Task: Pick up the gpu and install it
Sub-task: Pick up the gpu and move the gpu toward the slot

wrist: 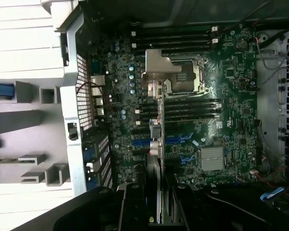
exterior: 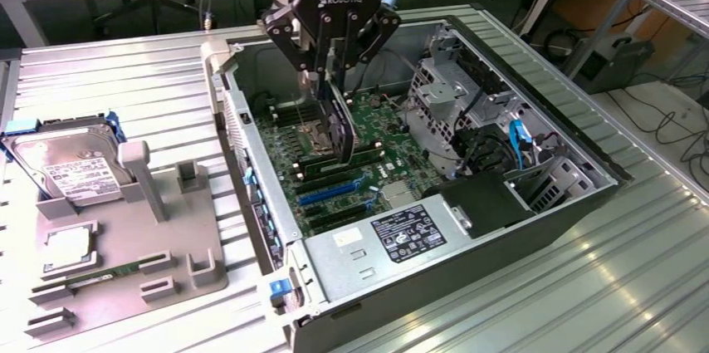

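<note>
An open grey metal computer case (exterior: 549, 95) lies on its side, its green motherboard (exterior: 388, 141) exposed inside. Over the case's middle hangs the black robot gripper (exterior: 334, 79), fingers clamped on the gpu (exterior: 341, 125), a thin dark card held on edge inside the case, above the motherboard. Outside the case, at the exterior view's left, lies a silver hard drive (exterior: 61, 166).

The upper body of the tool (exterior: 332, 66) was cut off by the exterior view's top edge. In the wrist view the gpu (wrist: 155, 144) showed edge-on, its faces unseen. Print on the hard drive (exterior: 66, 166) label was too small to read. The near corner of the computer case (exterior: 576, 203) ran off frame.
</note>
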Motion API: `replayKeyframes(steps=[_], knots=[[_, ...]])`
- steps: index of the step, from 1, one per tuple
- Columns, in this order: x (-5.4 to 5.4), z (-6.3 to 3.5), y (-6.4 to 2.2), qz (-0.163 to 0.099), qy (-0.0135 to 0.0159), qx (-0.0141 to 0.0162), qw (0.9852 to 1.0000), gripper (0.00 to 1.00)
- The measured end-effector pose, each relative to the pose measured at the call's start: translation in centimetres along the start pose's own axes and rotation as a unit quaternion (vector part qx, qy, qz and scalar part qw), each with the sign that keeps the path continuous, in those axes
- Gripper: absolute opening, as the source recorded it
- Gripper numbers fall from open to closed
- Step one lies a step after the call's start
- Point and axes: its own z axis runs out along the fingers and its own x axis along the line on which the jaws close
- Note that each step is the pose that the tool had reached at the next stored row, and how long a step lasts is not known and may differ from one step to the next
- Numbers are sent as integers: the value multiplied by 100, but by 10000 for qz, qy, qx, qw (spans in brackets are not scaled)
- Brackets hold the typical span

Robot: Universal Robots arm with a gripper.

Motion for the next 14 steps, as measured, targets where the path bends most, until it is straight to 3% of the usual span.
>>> replayKeyframes(steps=[14], knots=[[-110, 55, 18, 0, 1, 8, 10000, 26]])
